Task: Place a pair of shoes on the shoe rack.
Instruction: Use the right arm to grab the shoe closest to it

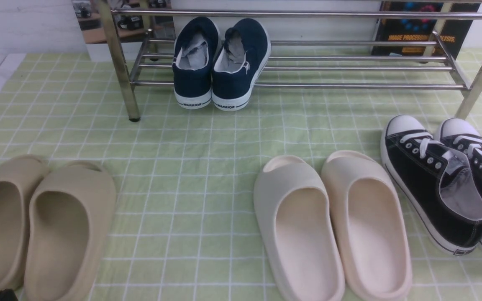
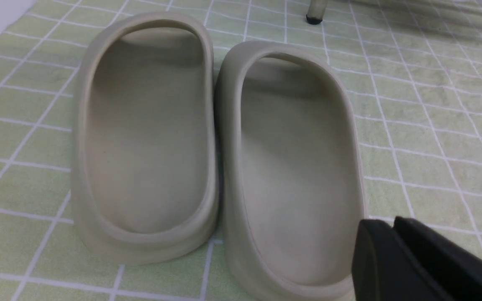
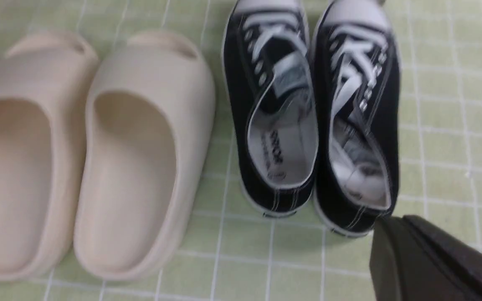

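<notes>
a forward view is given over a green checked cloth [image 1: 207, 167] on which several pairs of footwear are laid. nearest, at seven o'clock, a pair of tan slides [image 1: 40, 225] is seen. the left gripper [image 2: 391, 228] hangs by their heel end, its jaws seemingly pressed together, and nothing is held in it. at five o'clock a pair of cream slides [image 1: 333, 225] is set side by side. just beside them, at four o'clock, the black sneakers [image 1: 433, 188] with white laces and toe caps are placed on the cloth, toes pointed toward the rack. the right gripper [image 3: 393, 223] is fully closed and empty, positioned by the heel of the outer sneaker. whether it touches cannot be told. farther off, at twelve o'clock, the chrome shoe rack [image 1: 349, 85] is spread across the back. on its lower bars, at eleven o'clock, navy slip-ons [image 1: 220, 62] are parked with heels outward. the task is judged to be at its start: neither sneaker is gripped or lifted, and both are yet to be carried to the rack.
</notes>
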`<state>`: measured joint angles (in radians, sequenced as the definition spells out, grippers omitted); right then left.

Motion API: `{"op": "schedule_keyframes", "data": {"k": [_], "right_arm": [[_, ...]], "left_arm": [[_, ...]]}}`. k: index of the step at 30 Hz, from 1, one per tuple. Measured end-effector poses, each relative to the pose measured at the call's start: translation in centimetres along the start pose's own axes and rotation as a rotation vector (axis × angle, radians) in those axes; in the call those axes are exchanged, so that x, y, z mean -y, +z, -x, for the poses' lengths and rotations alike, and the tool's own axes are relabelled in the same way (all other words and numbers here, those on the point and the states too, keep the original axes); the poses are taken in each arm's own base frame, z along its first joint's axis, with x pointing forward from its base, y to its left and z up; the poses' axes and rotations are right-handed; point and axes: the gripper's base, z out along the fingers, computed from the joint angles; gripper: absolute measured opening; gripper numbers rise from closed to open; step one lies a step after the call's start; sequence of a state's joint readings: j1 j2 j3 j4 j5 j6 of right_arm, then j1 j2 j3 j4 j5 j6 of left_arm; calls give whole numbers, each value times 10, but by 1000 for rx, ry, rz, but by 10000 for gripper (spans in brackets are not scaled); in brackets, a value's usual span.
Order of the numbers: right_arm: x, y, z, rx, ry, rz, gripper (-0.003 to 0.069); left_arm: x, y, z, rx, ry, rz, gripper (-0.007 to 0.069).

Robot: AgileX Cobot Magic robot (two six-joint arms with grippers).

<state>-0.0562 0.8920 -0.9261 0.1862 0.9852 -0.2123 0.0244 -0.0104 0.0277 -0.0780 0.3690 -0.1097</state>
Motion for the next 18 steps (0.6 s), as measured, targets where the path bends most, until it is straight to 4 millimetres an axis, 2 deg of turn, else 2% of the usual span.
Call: {"op": "schedule_keyframes", "data": {"k": [1,2,4,5,6,7,9,10,11,12,13,14,16,18], "right_arm": [[-3,14,7,-59,-21,28,-3],[-4,16,8,-68,-25,33,-3],[-15,51,17,-197,-91,82,0],[-16,50,18,-194,-97,84,0],[-24,72,21,-271,-143,99,6],[-24,74,22,-279,-143,97,6],[-29,93,27,-341,-164,93,23],[-30,111,31,-397,-161,75,52],[-30,120,33,-418,-160,67,81],[-30,121,35,-419,-161,64,95],[-29,135,38,-449,-160,51,150],[-29,136,38,-453,-161,47,168],[-27,159,38,-497,-172,28,298],[-27,166,37,-512,-169,25,347]], "left_arm": [[0,0,0,0,0,0,52],[0,0,0,0,0,0,52],[0,0,0,0,0,0,54],[0,0,0,0,0,0,54],[0,0,0,0,0,0,55],[0,0,0,0,0,0,55],[0,0,0,0,0,0,57],[0,0,0,0,0,0,57],[0,0,0,0,0,0,58],[0,0,0,0,0,0,58],[0,0,0,0,0,0,59],[0,0,0,0,0,0,60],[0,0,0,0,0,0,62],[0,0,0,0,0,0,64]]}}
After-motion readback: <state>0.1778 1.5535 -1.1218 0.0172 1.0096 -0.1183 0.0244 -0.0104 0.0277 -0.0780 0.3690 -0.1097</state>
